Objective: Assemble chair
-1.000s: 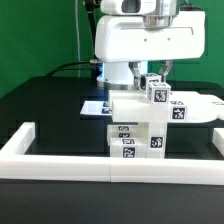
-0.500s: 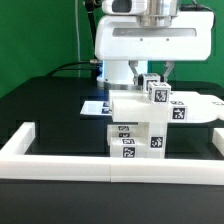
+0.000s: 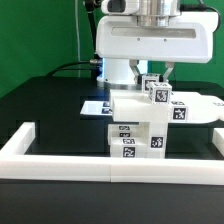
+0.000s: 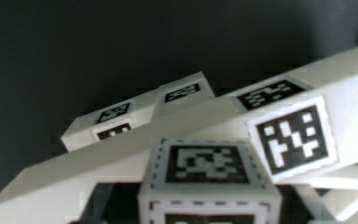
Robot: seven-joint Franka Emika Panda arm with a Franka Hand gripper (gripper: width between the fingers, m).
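The chair [image 3: 140,125] is positioned on the table [image 3: 50,110], just behind the border rail [image 3: 60,165]. The marker board [image 3: 93,106] is located behind it, toward the exterior view's left.

Gripper [image 3: 157,76] fingertips visible above the chair [image 3: 140,125]; chair's right end cut off in the exterior view.

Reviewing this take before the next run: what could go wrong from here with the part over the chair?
1. The gripper is shut on a small white tagged plastic block above the chunky white plastic chair assembly; a slanted approach could jam it.
2. Pushing down could shift the assembly, which stands loose by the long white border rail.
3. The wrist view is filled by white tagged blocks, so alignment is hard to check.
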